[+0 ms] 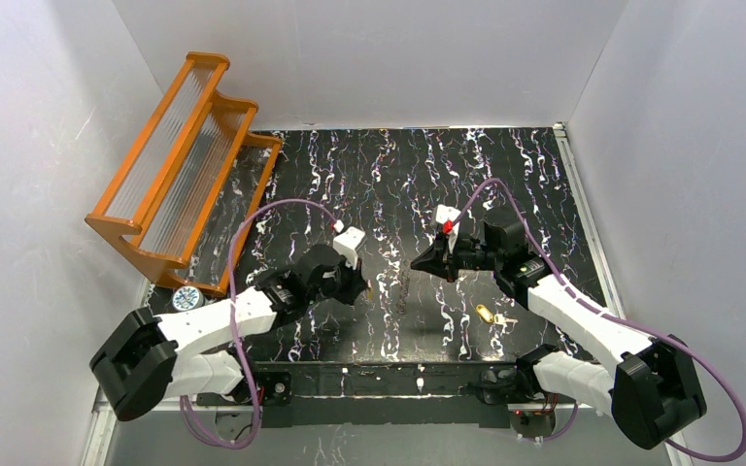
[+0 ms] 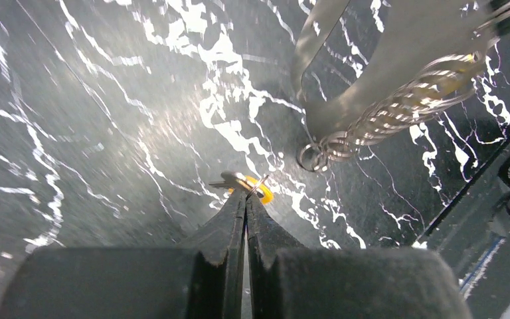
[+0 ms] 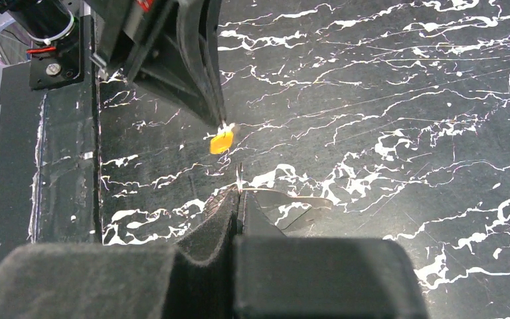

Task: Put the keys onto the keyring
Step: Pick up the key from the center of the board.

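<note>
My left gripper [image 2: 246,193] is shut on a tiny key [image 2: 257,186] with a yellow-orange head, pinched at the fingertips clear above the table. From the right wrist view that key [image 3: 220,141] hangs at the left gripper's tip [image 3: 223,123]. A short way to its right, my right gripper [image 3: 239,193] is shut on the keyring [image 3: 292,198], a thin whitish band. In the left wrist view the keyring [image 2: 372,73] fills the upper right, with a small coiled metal ring [image 2: 325,149] at its end. From above, the left gripper [image 1: 366,284] and right gripper [image 1: 416,264] face each other. A second key [image 1: 487,314] lies on the table.
An orange rack [image 1: 180,165] with ribbed clear panels leans at the back left. A small round blue-and-white object [image 1: 186,299] sits by the left arm. White walls close in the black marbled table [image 1: 398,175] on three sides.
</note>
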Controlling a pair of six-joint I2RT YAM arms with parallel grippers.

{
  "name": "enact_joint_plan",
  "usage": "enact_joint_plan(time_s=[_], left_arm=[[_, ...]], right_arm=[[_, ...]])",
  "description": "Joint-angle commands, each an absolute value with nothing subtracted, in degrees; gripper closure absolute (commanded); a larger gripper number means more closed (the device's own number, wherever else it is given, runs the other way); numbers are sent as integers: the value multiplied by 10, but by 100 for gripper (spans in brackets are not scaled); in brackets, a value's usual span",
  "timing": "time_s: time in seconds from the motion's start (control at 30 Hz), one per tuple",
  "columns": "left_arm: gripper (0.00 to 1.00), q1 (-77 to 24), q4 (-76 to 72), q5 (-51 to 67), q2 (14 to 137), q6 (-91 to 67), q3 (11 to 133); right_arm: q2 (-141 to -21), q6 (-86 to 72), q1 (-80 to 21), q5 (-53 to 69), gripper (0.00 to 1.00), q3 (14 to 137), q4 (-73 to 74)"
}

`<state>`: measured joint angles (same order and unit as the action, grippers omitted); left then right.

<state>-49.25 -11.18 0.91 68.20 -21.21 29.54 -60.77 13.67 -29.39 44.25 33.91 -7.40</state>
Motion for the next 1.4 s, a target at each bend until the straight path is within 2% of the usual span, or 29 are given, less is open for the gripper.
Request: enact_joint_plan(time_s=[0.0,0.37,0.7,0.97,1.37], left_arm=[[100,-495,-42,-13,638,-64,343],[100,-495,-59,-1,602,71,377],[100,-495,-134,121,584,125,356],[100,-500,-183,170,562,157,333],[100,-560,-157,138,576,239,338]], right_arm=[[-599,137,-296,468,99,356,-91],[-613,132,-304,507,99,359,-95],[-630,147,-325,543,99,352,-114],[-636,159,-337,564,99,354,-117],[-640,182,-347,579,99,360,-107]])
